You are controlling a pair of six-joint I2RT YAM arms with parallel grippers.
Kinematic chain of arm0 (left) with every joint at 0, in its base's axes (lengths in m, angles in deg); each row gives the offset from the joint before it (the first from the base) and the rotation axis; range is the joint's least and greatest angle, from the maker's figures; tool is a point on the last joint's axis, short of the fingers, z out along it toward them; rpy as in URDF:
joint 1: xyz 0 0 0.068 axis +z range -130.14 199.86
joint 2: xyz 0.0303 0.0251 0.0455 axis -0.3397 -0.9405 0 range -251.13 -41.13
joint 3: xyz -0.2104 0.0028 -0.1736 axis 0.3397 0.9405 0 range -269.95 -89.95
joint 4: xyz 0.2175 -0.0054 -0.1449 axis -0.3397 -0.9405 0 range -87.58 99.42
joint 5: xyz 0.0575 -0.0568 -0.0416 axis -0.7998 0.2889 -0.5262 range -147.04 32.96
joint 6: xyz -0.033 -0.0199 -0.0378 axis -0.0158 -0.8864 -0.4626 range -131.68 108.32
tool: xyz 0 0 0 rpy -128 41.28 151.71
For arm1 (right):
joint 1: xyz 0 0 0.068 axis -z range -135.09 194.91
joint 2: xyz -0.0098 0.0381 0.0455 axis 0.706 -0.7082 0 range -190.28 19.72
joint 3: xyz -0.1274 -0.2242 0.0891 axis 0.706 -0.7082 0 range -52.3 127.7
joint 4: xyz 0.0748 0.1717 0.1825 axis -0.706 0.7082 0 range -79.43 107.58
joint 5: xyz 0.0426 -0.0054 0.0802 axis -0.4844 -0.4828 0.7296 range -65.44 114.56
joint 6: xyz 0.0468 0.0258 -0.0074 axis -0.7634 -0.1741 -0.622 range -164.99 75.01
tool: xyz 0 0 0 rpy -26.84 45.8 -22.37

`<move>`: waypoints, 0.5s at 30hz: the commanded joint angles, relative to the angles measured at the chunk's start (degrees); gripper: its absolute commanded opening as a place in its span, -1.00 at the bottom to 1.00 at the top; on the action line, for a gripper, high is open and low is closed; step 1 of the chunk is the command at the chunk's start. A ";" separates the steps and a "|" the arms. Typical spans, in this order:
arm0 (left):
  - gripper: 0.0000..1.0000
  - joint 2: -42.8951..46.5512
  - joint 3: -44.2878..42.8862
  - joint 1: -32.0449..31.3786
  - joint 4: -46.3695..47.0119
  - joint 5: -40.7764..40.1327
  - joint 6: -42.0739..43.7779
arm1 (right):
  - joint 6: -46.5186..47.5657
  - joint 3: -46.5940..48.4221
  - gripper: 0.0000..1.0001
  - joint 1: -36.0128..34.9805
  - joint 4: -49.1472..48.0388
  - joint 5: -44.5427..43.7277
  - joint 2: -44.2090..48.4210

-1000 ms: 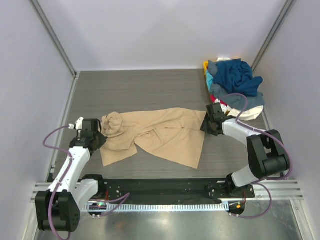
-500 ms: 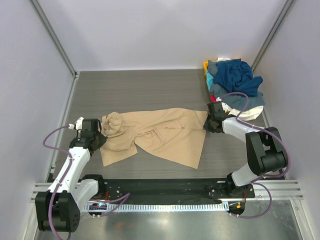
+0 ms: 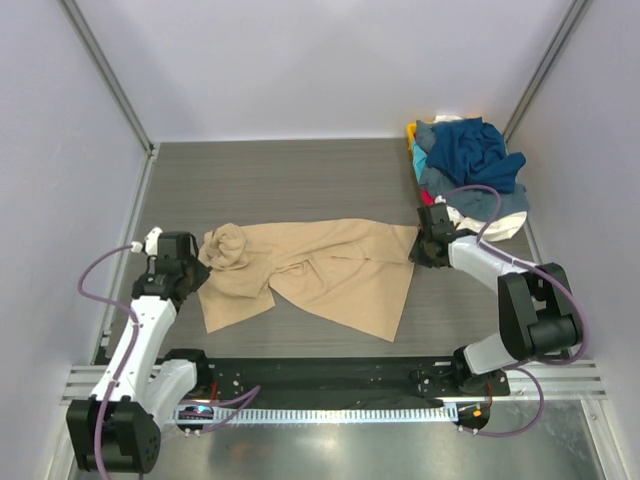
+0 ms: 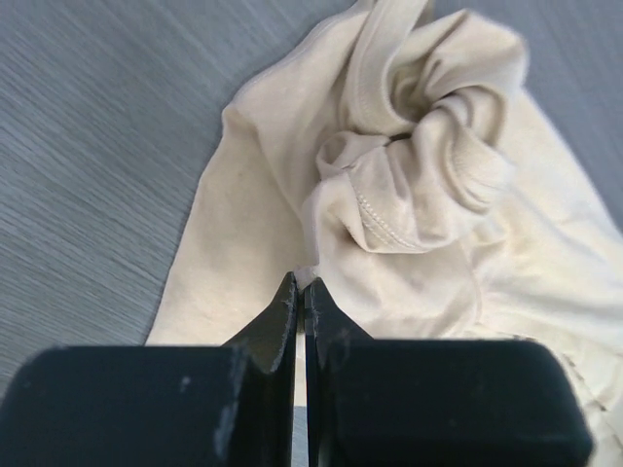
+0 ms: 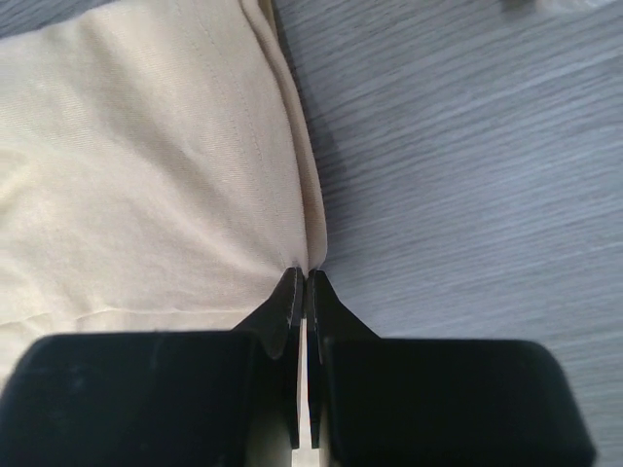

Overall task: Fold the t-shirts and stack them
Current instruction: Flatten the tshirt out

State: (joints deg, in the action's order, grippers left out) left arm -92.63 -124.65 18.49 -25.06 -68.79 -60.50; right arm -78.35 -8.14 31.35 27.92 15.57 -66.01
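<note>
A tan t-shirt (image 3: 330, 268) lies crumpled across the middle of the grey table, with a bunched knot of cloth (image 4: 428, 165) at its left end. My left gripper (image 3: 198, 270) is shut on the shirt's left edge, and a pinch of cloth shows between its tips (image 4: 300, 282). At the shirt's right edge, my right gripper (image 3: 419, 250) is shut on the hem (image 5: 302, 209), its tips (image 5: 300, 273) nipping the folded seam. The other t-shirts, navy blue, grey-blue and white with bits of red and yellow, sit in a pile (image 3: 470, 165) at the back right corner.
Grey walls and metal posts (image 3: 108, 75) close in the table on three sides. The pile lies just behind my right arm (image 3: 500, 270). The arms' base rail (image 3: 330, 385) runs along the near edge.
My right gripper has closed on the tan shirt's right hem. My left gripper, still shut on the cloth, has risen slightly.
</note>
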 commanded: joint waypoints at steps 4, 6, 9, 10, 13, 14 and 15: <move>-0.99 3.16 -7.92 0.22 -5.59 0.32 1.35 | 1.02 4.52 -0.98 0.29 5.59 0.12 6.63; -0.99 4.39 -9.07 0.22 -6.47 0.32 1.71 | 1.28 5.75 -0.98 0.29 7.44 0.38 8.21; -0.99 5.79 -9.60 0.22 -7.00 0.15 1.71 | 1.81 6.46 -0.98 0.29 9.28 0.56 10.14; -0.99 6.06 -9.95 0.22 -7.18 0.06 1.71 | 1.99 6.81 -0.98 0.20 9.72 0.64 10.76; -1.00 6.94 -10.65 0.22 -8.06 0.32 1.71 | 2.60 7.17 -0.95 0.29 11.04 1.43 12.17; -1.00 7.12 -10.65 0.22 -8.15 0.50 1.71 | 2.78 7.08 -0.91 0.29 11.31 1.87 12.26; -0.99 7.47 -10.57 0.22 -8.32 0.59 1.71 | 2.87 6.90 -0.86 0.38 11.31 2.05 12.34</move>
State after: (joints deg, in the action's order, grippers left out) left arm -86.23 -133.26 18.49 -31.77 -68.79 -59.97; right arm -76.93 -3.00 31.43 36.99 16.81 -55.43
